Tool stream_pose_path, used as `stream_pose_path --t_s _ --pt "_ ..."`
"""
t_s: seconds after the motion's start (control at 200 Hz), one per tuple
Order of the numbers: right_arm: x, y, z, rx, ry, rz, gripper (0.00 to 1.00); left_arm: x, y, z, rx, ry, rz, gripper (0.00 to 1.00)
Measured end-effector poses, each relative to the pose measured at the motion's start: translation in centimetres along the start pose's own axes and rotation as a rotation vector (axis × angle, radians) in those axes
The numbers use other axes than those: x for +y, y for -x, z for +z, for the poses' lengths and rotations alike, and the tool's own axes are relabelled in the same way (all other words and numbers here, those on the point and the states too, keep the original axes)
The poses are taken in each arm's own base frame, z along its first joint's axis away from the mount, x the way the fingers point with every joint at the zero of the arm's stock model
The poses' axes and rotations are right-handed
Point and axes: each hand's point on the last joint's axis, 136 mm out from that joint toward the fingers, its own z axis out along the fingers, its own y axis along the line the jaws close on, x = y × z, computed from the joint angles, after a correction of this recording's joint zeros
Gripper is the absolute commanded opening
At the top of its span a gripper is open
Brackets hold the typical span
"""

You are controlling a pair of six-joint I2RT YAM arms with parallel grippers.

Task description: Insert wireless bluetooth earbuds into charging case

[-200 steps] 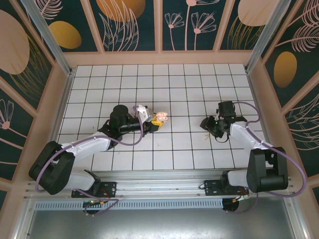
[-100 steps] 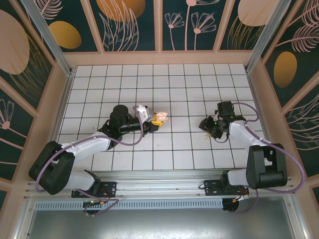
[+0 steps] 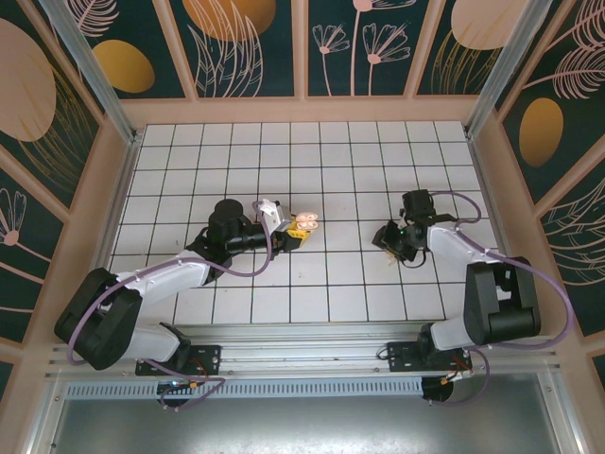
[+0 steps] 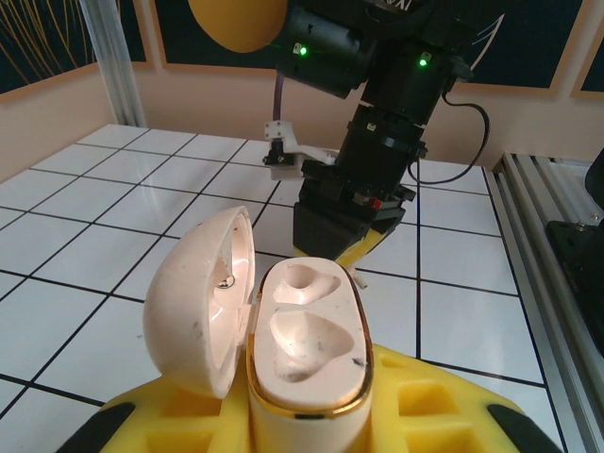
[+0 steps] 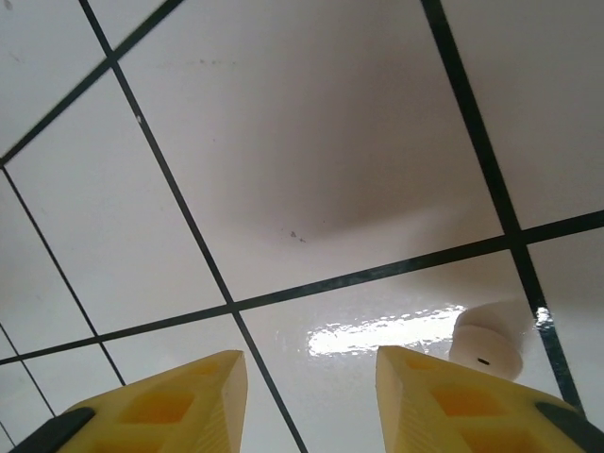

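My left gripper is shut on the charging case, its yellow fingers on either side of the base. The case stands upright with its lid swung open to the left, and both sockets are empty. From above, the case sits at about the centre. My right gripper points down at the tiles, open, with bare tile between its fingertips. One pale earbud lies on the tile just outside the right finger, not between the jaws.
The white tiled floor is fenced by pink-framed patterned walls. An aluminium rail carrying both arm bases runs along the near edge. About a tile and a half of floor separates the two grippers.
My right gripper has shifted a little to the left and its jaws have narrowed slightly. The left arm and the open case have stayed put.
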Motion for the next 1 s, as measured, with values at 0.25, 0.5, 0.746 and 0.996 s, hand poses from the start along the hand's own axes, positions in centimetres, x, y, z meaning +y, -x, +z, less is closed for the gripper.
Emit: stream_pose_path --t_s 0.25,0.5,0.746,0.996 --pt "-0.5 0.2 0.6 0.001 -0.090 -0.018 0.41 0.0 0.0 0.0 0.001 0.000 0.000 0.24" --pt "-0.4 1.7 -0.5 -0.052 -0.131 -0.020 0.41 0.0 -0.2 0.0 0.006 -0.001 -0.002 0.24" --pt "-1.9 1.2 -1.2 -0.034 -0.216 0.007 0.37 0.0 -0.1 0.0 0.005 -0.001 0.000 0.24" --pt "-3.3 0.2 -0.3 0.021 -0.274 0.022 0.36 0.0 0.1 0.0 0.003 0.000 0.002 0.24"
